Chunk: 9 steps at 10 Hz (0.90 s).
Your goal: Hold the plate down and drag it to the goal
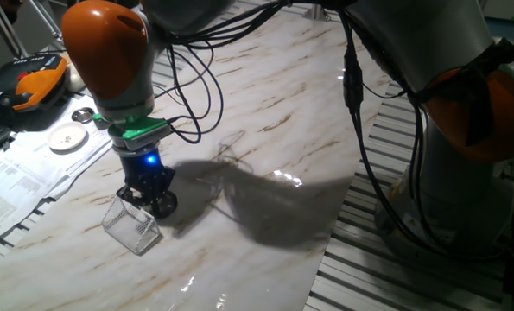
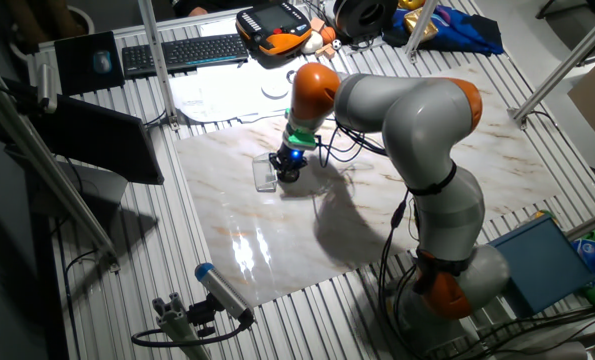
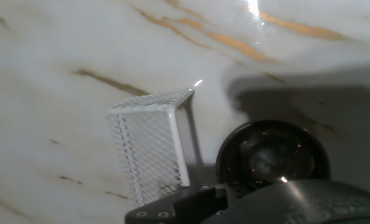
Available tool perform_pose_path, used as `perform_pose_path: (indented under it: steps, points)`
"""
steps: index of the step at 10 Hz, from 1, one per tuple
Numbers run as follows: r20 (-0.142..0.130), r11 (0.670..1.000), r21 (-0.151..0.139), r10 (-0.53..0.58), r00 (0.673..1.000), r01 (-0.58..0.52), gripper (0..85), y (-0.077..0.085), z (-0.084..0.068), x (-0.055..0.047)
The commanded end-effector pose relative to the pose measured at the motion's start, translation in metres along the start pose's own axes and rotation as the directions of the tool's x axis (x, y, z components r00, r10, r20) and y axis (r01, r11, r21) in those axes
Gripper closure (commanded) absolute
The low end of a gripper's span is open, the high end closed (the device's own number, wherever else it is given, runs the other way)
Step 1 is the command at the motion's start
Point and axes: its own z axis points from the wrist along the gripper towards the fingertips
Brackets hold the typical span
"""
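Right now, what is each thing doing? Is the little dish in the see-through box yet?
plate: flat on the marble, under the hand, beside the box, not inside it.
goal box: standing on the marble, nothing in it, just left of the plate in the hand view.
gripper: down low over the plate; the jaws are shut.
white disc: lying off the marble, untouched.

Arm [image 2: 417,120]: grey rounded links, orange joint caps, loose black cables. Wrist: green ring [image 1: 141,130], blue light [image 1: 150,160] above black jaws.
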Motion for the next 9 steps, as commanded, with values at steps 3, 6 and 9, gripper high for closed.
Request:
perform_pose_path:
  steps: [3, 6, 9]
  points:
    - [-0.022, 0.999, 0.025, -0.038, 0.999, 0.038, 85.0, -0.028, -0.02, -0.016]
    - [-0.021, 0.993, 0.051, -0.103, 0.994, 0.104, 85.0, -0.061, -0.027, -0.027]
    - [-0.037, 0.991, 0.085, -0.101, 0.994, 0.104, 85.0, -0.069, -0.03, -0.021]
